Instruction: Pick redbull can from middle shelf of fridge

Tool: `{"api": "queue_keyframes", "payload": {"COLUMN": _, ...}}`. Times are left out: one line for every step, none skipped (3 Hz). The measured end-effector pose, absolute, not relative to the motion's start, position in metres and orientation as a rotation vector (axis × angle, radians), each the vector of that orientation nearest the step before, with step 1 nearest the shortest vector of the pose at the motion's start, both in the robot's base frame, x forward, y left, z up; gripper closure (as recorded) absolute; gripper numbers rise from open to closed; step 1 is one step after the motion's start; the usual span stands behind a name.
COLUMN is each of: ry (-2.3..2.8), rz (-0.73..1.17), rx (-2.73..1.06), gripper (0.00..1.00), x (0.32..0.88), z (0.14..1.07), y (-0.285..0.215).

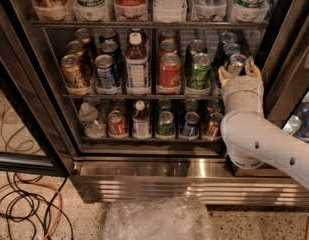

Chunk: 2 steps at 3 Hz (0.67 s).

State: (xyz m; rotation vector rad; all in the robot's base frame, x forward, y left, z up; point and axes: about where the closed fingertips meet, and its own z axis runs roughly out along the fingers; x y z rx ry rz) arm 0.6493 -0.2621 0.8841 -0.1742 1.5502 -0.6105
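The fridge (159,184) stands open in front of me. On its middle shelf (139,96) the slim redbull can (236,62) stands at the far right, front of its row, with more slim cans behind it. My gripper (238,71) is at that can, one finger on each side of it, with the jaws apart and the can's silver top showing between them. The white arm comes in from the lower right and hides the can's lower body.
The middle shelf also holds a green can (199,70), a red can (169,70), a bottle (137,66), a wider blue soda can (106,70) and a gold can (74,72). A dark door frame (289,59) stands close on the right. A plastic bag (159,219) and cables (24,204) lie on the floor.
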Motion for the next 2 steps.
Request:
{"api": "queue_keyframes", "payload": {"ry": 1.55, "rz": -0.611, "rx": -0.174, "gripper": 0.35, "x": 0.6493, "z": 0.884, "y": -0.2571}}
{"api": "queue_keyframes", "payload": {"ry": 1.56, "rz": -0.622, "rx": -0.168, "gripper": 0.31, "x": 0.6507, "z": 0.8809, "y": -0.2563}}
